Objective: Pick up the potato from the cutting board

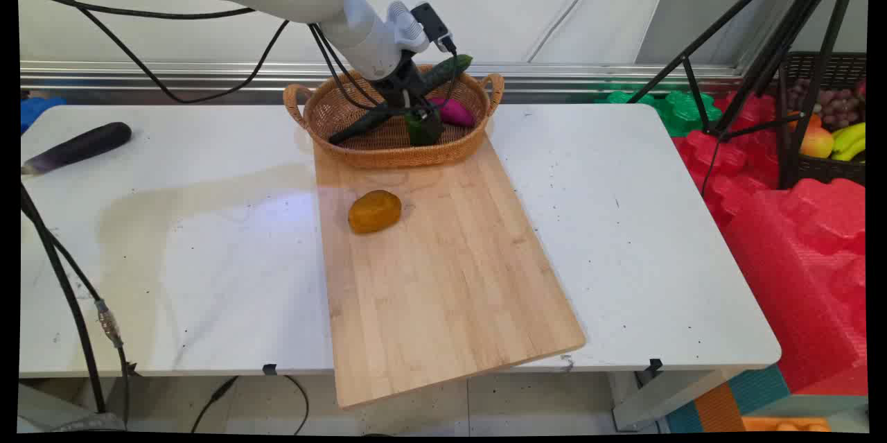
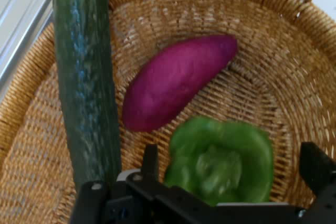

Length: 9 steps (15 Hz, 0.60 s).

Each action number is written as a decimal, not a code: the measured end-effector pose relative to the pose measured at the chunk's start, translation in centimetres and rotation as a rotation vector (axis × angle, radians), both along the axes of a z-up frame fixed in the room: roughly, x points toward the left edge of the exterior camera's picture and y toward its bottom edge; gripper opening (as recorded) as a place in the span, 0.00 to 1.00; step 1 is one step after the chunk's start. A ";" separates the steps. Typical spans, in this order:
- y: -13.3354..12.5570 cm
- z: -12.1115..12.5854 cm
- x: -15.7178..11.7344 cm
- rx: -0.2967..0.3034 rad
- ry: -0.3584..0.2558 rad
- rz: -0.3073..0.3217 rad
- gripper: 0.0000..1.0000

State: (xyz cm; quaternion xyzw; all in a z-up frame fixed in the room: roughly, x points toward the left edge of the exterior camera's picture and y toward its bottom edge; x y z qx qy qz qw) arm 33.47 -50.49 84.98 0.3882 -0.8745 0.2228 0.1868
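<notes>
The claw [image 2: 231, 174] sits spread around a green pepper [image 2: 220, 161] inside the basket [image 1: 326, 114] at the surface's [image 1: 624, 221] far edge. A cucumber [image 2: 84, 87] and purple sweet potato [image 2: 176, 80] crowd beside it, leaving little room.

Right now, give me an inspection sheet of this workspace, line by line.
Surface: white table with a wooden cutting board whose near end overhangs the table's near edge.
Job's things: wicker basket on the board's far end, holding a cucumber, a purple sweet potato and a green bell pepper.
Clutter: orange-brown potato on the board; eggplant at the table's far left.
Grippers: gripper down in the basket, fingers open either side of the pepper.
Cables: black cables hang from the arm.
Surroundings: red foam mats, tripod, fruit crate at right.
</notes>
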 end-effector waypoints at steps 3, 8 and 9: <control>-0.1 0.5 -0.1 -0.016 0.012 -0.006 1.00; 0.5 2.8 -0.3 -0.067 0.041 -0.025 1.00; 0.8 3.5 -0.3 -0.081 0.050 -0.031 1.00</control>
